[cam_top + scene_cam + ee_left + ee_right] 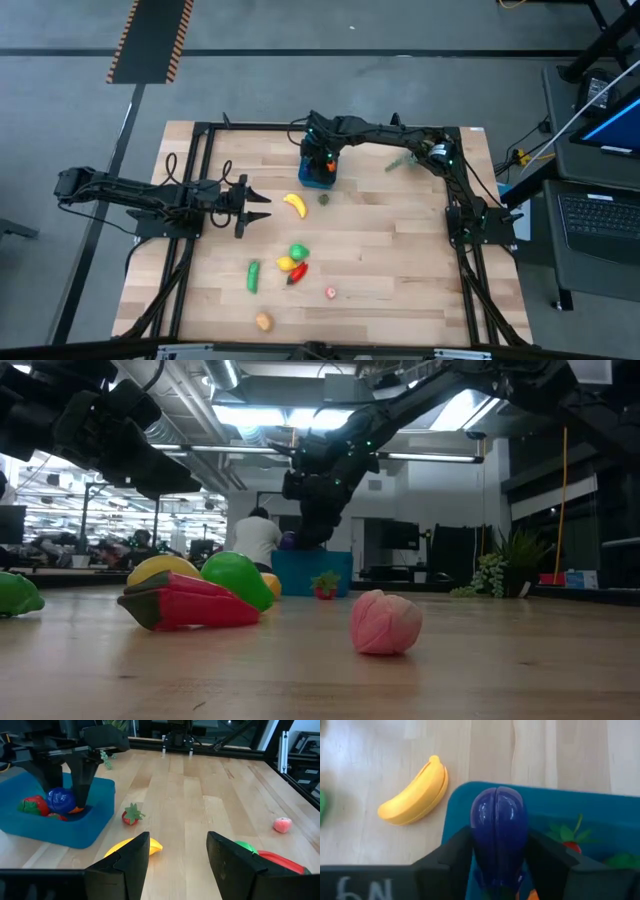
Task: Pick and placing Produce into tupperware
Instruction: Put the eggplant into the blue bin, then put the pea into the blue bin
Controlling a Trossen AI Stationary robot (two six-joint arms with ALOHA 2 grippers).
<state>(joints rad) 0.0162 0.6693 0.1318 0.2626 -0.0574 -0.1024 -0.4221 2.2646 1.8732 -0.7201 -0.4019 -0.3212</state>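
Two arms are in my feed. My right gripper (319,163) is over the blue tub (318,175) at the far middle of the table, and its fingers are clamped on a purple eggplant (499,837). My right wrist camera shows the eggplant squeezed between the two dark fingers, above the tub's inside. From the left wrist camera I see the eggplant (61,800) down inside the tub (97,822), beside a strawberry (34,805) that lies in there already.

My left gripper (252,207) hovers over the left side of the table, well apart from the tub, with its fingers spread and nothing between them.

On the wood, a yellow banana (294,204) lies near the tub, towards the table's middle. A small strawberry (324,199) with green leaves sits between the banana and the tub's near side. Closer to the front edge I count a tight cluster: a green fruit (299,251), a yellow fruit (286,264) and a red pepper (298,272), touching or nearly so. A green cucumber (253,276) lies just left of them, a pink fruit (330,293) to their right, and a tan, potato-like item nearest the front edge.

A leafy sprig (401,161) lies right of the tub.
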